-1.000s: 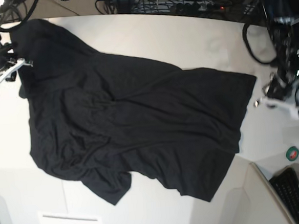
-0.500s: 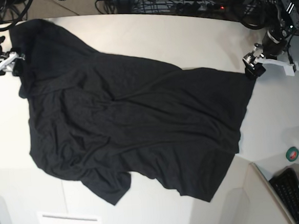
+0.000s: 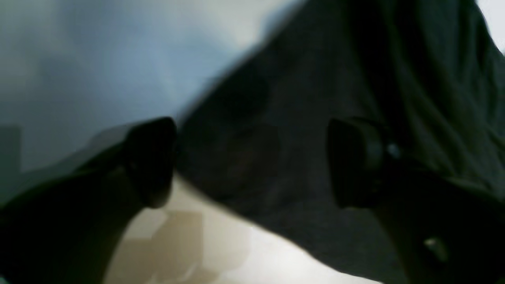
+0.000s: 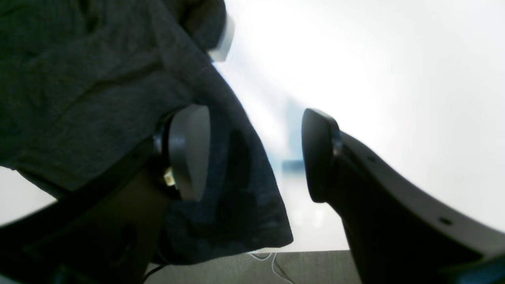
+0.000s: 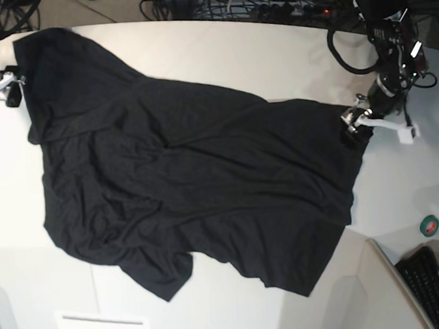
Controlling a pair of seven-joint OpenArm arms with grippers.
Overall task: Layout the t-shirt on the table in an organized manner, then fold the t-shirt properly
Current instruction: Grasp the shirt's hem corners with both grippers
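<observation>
The t-shirt (image 5: 191, 189) lay spread on the bench (image 5: 219, 51), running diagonally across the base view from the upper left to the lower right. The right gripper (image 5: 9, 87) sat at the shirt's upper-left edge, with cloth between its parted fingers (image 4: 189, 152). The left gripper (image 5: 358, 125) sat at the shirt's right corner, its fingers (image 3: 152, 159) apart astride the cloth edge. A roll of tape (image 5: 429, 226) and a keyboard (image 5: 428, 285) lay lower right, clear of the shirt.
</observation>
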